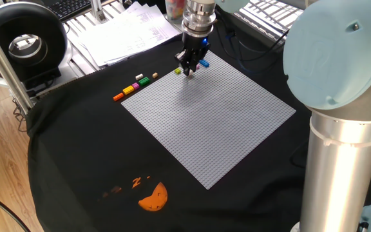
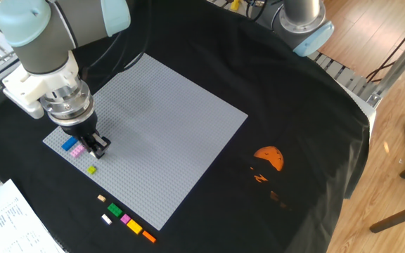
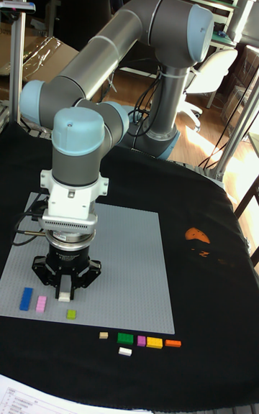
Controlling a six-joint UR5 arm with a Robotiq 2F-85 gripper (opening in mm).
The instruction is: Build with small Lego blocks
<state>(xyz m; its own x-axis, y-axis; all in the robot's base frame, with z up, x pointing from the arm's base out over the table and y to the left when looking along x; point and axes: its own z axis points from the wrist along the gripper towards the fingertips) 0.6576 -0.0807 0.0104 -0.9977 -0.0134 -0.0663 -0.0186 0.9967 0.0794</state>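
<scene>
My gripper (image 3: 65, 286) hangs just above the near left part of the grey baseplate (image 3: 122, 263), with its fingers drawn in on a small whitish Lego block (image 3: 65, 285). In the tall fixed view that same block shows between the fingers. On the plate beside it lie a blue block (image 2: 69, 145), a pink block (image 2: 76, 150) and a lime block (image 2: 91, 169). Off the plate on the black cloth are tan (image 2: 101, 199), green (image 2: 114, 210), white (image 2: 106, 219), pink (image 2: 125, 219), yellow (image 2: 134, 226) and orange (image 2: 148, 236) blocks.
A black cloth (image 1: 76, 148) covers the table and bears an orange half-round print (image 1: 153, 197). Papers (image 1: 124, 29) and a black round device (image 1: 21, 42) lie past the cloth's edge. The arm's wide base column (image 1: 343, 161) stands at one side.
</scene>
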